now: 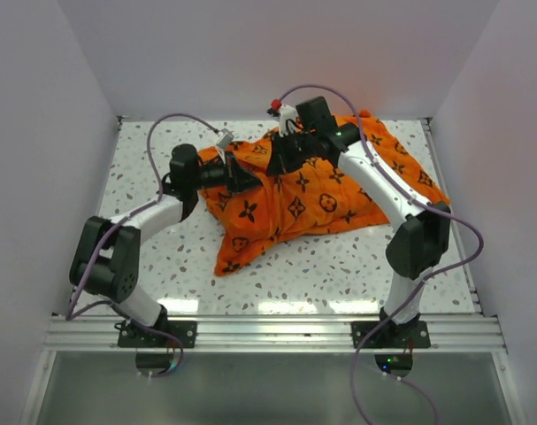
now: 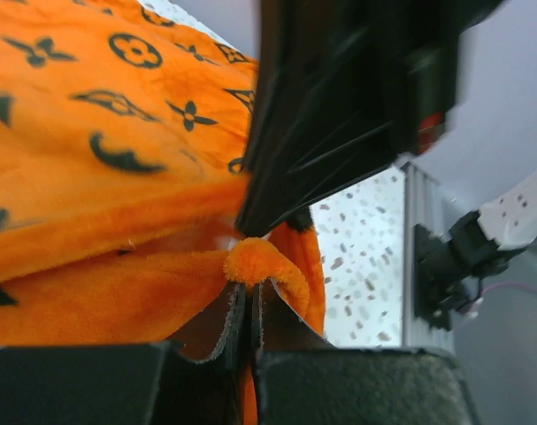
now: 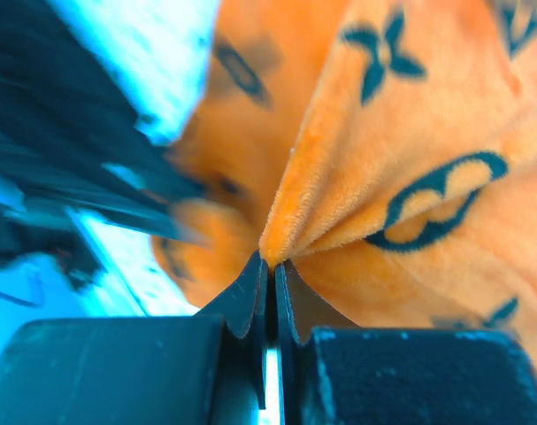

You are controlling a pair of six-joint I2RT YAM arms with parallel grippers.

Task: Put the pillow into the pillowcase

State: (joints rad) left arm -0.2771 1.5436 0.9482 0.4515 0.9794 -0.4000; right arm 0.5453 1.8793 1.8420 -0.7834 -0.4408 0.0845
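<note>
Lying rumpled on the white speckled bench (image 1: pixel 339 266), toward the back, the big bright orange plush pillowcase with dark brown flower and circle prints (image 1: pixel 303 208) is getting pinched from both sides. A little fold well in from its left edge is clamped in the clenched left claw (image 2: pixel 250 299), and a pleat near the top edge is squeezed tight in the right claw (image 3: pixel 270 270).
</note>
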